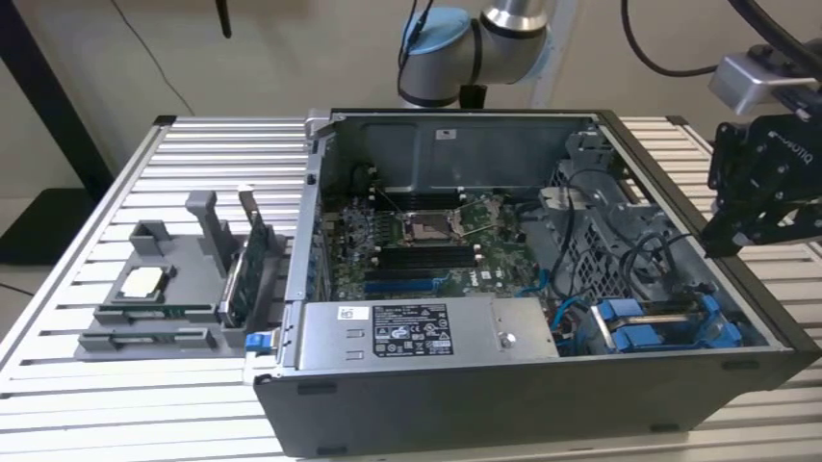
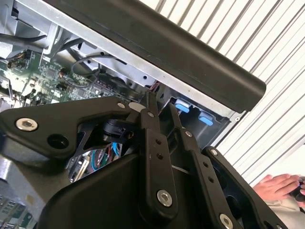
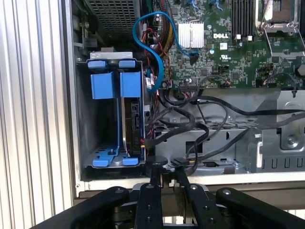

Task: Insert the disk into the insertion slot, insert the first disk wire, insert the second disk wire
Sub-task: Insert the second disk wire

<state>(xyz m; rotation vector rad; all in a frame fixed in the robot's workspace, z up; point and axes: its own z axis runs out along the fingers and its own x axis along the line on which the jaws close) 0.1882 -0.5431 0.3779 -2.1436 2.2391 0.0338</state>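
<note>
Gripper (image 3: 166, 168) near disk (image 3: 133, 119); disk sits in insertion slot (image 3: 97, 131).

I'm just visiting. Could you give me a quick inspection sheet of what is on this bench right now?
Surface: slatted metal table carrying an open computer case.
Job's things: the disk stands in its blue carrier inside the insertion slot.
Clutter: grey holder with spare parts, at the exterior view's left.
Grippers: gripper at the case's edge, by the slot.
Cables: blue cable and black cables beside the slot; whether any is plugged into the disk, cannot tell.
Surroundings: a person's hand beside the table.
</note>
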